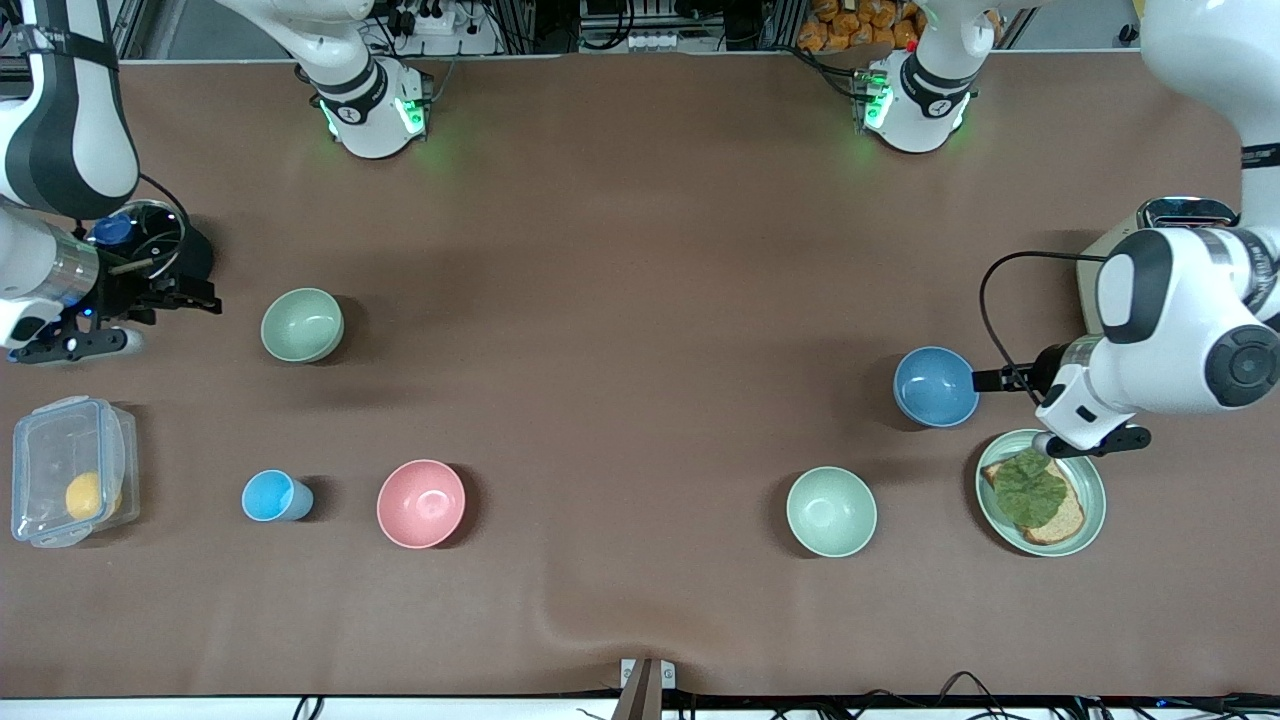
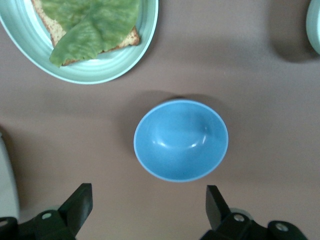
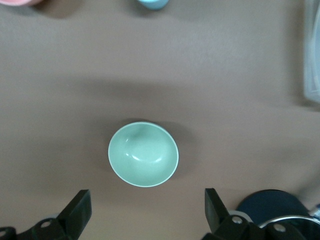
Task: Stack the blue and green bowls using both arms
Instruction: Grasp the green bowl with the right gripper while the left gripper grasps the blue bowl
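Front view showed nothing stacked yet — blue bowl (image 1: 936, 386) and green bowl (image 1: 302, 325) sat well apart, left pincer (image 2: 149, 206) and right pincer (image 3: 147, 206) both released, empty.

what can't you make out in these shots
- Front view: the left gripper beside the blue bowl is mostly hidden by its own arm.
- Front view: the yellow item in the clear lidded box is blurred by the lid; it can't be identified.
- Right wrist view: beyond the green bowl, the pink bowl and light-blue cup are cut off by the edge.
- Front view: the right gripper is dark against dark clutter.
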